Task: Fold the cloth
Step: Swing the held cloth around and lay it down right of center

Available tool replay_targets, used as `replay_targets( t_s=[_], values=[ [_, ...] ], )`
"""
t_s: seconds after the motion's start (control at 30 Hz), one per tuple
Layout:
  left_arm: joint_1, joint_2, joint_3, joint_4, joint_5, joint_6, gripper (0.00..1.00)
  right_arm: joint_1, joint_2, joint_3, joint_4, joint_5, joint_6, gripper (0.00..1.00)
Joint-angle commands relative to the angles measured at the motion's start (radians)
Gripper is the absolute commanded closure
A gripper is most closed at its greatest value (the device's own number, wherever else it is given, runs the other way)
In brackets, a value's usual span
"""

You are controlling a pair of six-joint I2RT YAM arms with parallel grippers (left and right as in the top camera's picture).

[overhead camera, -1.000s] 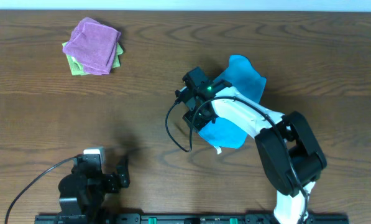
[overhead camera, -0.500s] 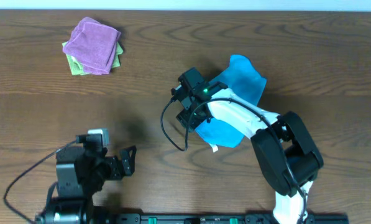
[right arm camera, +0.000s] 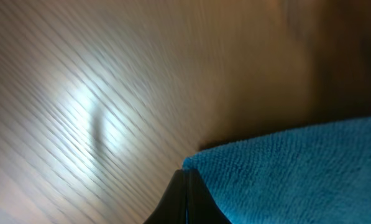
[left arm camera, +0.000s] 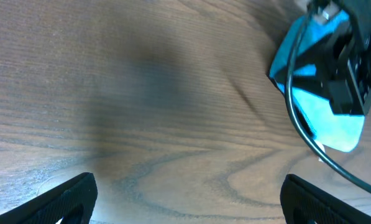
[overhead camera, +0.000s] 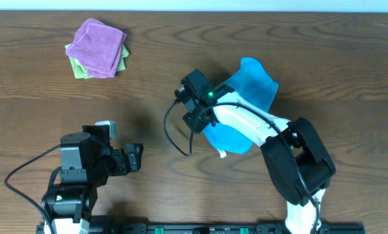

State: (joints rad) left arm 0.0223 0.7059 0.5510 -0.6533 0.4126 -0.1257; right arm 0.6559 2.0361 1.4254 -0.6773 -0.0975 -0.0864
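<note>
The cloth (overhead camera: 255,88) is bright sky-blue and lies crumpled right of the table's centre, its white tag (overhead camera: 223,155) at the near edge. My right gripper (overhead camera: 199,117) is over the cloth's left edge. In the right wrist view its fingers (right arm camera: 184,180) are pressed together, shut, with the cloth's corner (right arm camera: 297,174) pinched between their tips. My left gripper (overhead camera: 136,159) is at the near left, wide open over bare wood, its fingertips (left arm camera: 67,199) at the frame's bottom corners. Its view shows the cloth (left arm camera: 337,121) far right.
A folded purple cloth (overhead camera: 99,45) sits on a light green one (overhead camera: 80,68) at the far left of the wooden table (overhead camera: 148,65). The right arm's black cable (overhead camera: 174,140) loops down left of the blue cloth.
My right gripper has closed and shifted slightly left at the cloth's edge. The left arm has risen and moved a little farther onto the table, jaws staying wide.
</note>
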Motion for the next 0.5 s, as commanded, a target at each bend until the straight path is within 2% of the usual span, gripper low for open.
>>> replay_targets(
  t_s=[0.0, 0.3, 0.47],
  values=[
    [-0.004, 0.001, 0.025, 0.002, 0.006, 0.021, 0.05, 0.028, 0.010, 0.106, -0.018, -0.007, 0.010, 0.99],
    [-0.004, 0.001, 0.025, 0.001, 0.003, 0.021, 0.05, 0.051, 0.010, 0.401, -0.087, -0.003, 0.003, 0.99],
    [-0.003, 0.001, 0.025, 0.008, -0.001, 0.021, 0.05, 0.016, -0.002, 0.628, -0.290, 0.188, 0.003, 0.99]
  ],
)
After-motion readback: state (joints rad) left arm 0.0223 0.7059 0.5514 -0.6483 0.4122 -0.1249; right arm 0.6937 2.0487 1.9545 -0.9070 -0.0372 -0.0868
